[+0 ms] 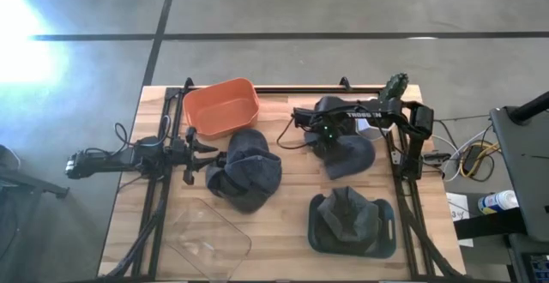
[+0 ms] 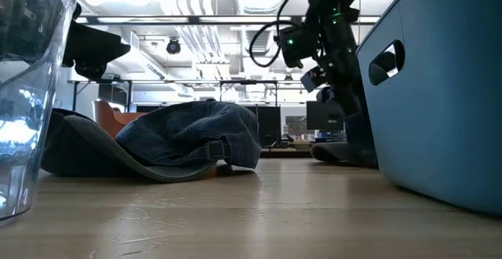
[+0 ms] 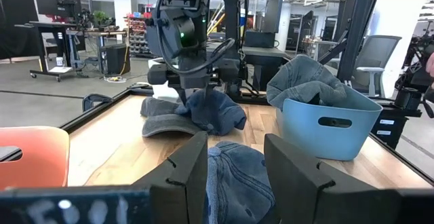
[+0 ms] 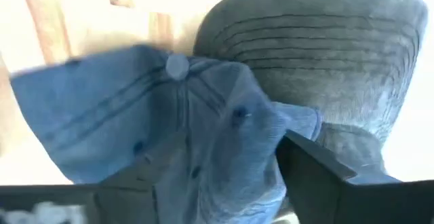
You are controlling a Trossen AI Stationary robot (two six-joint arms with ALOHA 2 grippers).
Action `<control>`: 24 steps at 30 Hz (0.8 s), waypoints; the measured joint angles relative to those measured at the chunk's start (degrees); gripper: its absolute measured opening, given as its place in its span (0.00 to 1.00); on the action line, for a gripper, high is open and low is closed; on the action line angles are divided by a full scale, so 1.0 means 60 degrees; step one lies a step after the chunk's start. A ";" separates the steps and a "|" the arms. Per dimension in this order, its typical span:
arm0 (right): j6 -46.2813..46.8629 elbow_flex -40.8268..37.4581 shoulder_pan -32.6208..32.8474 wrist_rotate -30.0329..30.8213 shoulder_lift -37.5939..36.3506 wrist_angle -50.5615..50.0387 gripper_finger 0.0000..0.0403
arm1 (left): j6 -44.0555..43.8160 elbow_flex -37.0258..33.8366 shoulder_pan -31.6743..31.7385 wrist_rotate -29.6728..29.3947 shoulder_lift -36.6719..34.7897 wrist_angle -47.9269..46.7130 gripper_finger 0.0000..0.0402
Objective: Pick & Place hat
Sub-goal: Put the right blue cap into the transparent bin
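Two piles of caps lie on the wooden table. A dark blue denim cap [image 1: 247,170] rests brim down at centre left. My left gripper [image 1: 206,154] is open at table height by this cap's left edge, and in the left wrist view the cap [image 3: 237,176] shows between and beyond its fingers. To the right, a lighter blue cap [image 3: 213,108] lies bunched on a grey cap [image 3: 163,123]. My right gripper [image 1: 328,139] hangs over that pile, shut on the blue cap [image 4: 203,115]. Another cap [image 1: 347,207] sits in a blue-grey bin [image 1: 382,231]. My right gripper pinches the blue cap's crown [image 4: 230,149] between its two fingers [image 4: 319,173], coming from above and pointing down. The cloth bunches up under the fingers. The cap's lower part still rests on the grey cap's brim [image 4: 352,68].
An orange bin [image 1: 221,107] stands at the far edge, left of centre. A clear plastic container [image 1: 206,236] sits at the near left. The blue-grey bin [image 2: 439,94] stands at the near right. Bare wood shows between the two cap piles.
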 joint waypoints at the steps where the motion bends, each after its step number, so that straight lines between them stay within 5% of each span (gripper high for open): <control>1: 0.0167 -0.0026 0.0000 -0.0076 0.0000 -0.0010 0.46 | 0.0000 0.0000 0.0001 0.0000 0.0001 0.0000 0.35; 10: 0.0620 -0.0039 0.0004 -0.0159 0.0004 -0.0408 0.05 | 0.0000 0.0000 -0.0003 0.0000 0.0000 0.0000 0.35; 17: 0.0907 0.0348 0.0000 -0.0184 -0.0155 -0.1222 0.03 | -0.0003 0.0000 0.0001 0.0000 0.0003 0.0000 0.35; 24: 0.1990 0.2268 -0.0002 -0.0625 -0.0873 -0.1293 0.03 | 0.0000 0.0000 0.0001 0.0000 0.0003 0.0000 0.35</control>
